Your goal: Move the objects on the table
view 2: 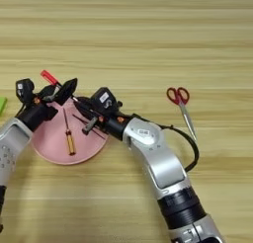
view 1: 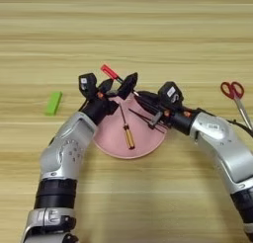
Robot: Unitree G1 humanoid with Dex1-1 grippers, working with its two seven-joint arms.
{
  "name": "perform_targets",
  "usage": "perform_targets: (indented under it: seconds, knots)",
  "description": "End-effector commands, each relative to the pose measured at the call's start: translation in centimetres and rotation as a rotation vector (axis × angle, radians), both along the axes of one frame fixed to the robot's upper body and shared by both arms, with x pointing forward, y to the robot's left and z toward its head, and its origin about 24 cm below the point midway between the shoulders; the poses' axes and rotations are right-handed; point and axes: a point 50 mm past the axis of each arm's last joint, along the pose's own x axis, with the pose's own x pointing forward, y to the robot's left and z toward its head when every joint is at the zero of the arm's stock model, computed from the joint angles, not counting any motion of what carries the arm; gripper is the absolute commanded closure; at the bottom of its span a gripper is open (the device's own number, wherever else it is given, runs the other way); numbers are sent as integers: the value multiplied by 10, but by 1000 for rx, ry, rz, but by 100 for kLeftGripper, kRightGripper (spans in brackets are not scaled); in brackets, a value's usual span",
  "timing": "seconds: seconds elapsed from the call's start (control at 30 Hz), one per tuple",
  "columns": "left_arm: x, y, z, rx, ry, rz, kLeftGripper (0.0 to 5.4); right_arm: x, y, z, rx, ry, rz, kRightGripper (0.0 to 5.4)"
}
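The red-handled screwdriver point(view 1: 109, 72) slants over the far rim of the pink plate point(view 1: 111, 138), its red handle pointing up-left. My left gripper point(view 1: 117, 84) stands open, with one black finger on either side of the screwdriver. My right gripper point(view 1: 141, 98) reaches in from the right and is shut on the screwdriver's shaft. On the plate lie the amber-handled screwdriver point(view 1: 128, 135) and the thin black sticks point(view 1: 143, 117), the sticks just below my right gripper. The red-handled scissors point(view 2: 179, 97) lie on the table point(view 1: 148, 29) far to the right.
A small green block point(view 1: 53, 102) lies on the table left of my left arm. A black cable point(view 2: 190, 143) loops beside my right forearm, near the scissors' blades.
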Motion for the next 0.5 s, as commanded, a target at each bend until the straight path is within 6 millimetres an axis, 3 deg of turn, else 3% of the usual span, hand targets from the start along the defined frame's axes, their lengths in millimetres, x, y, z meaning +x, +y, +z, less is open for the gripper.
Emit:
perform_targets:
  seconds: [0.03, 0.5]
  knots:
    - [1, 0, 3, -26, -5, -8, 19, -2, 1, 2, 4, -7, 6, 497]
    - [0, 2, 6, -63, -23, -8, 148, -1, 0, 2, 3, -6, 0, 497]
